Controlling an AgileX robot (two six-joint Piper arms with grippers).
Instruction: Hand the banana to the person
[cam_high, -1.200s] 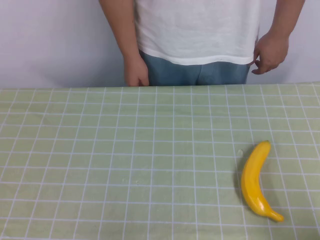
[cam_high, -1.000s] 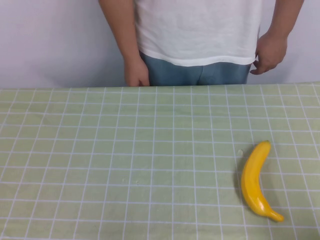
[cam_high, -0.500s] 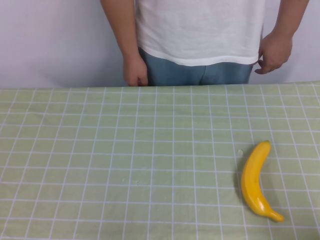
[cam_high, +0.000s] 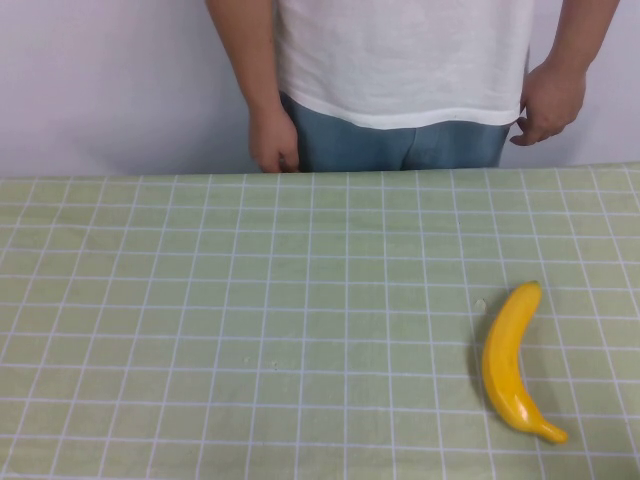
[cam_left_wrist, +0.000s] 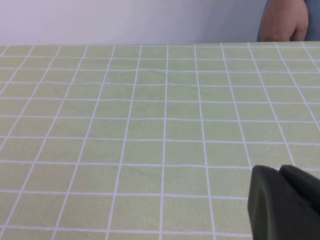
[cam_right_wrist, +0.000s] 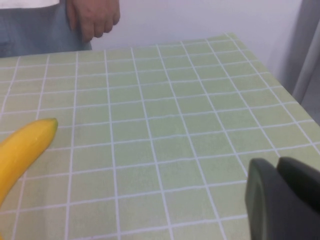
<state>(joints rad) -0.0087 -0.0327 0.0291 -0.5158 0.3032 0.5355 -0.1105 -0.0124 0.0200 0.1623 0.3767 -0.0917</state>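
Reaching for the banana (cam_high: 510, 365) near the right end effector (cam_right_wrist: 282, 200), grab its middle; left end effector (cam_left_wrist: 285, 202) waits; both are shut.

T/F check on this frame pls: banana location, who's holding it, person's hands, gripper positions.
1. The banana lies on the table, on the robot's right. True.
2. The right gripper grips the banana. False: it shows only at the right wrist view's edge, apart from the fruit.
3. The person stands behind the far table edge, hands down. True.
4. The person reaches toward the banana. False: both hands hang at the hips.
5. The left gripper is above bare tablecloth. True.
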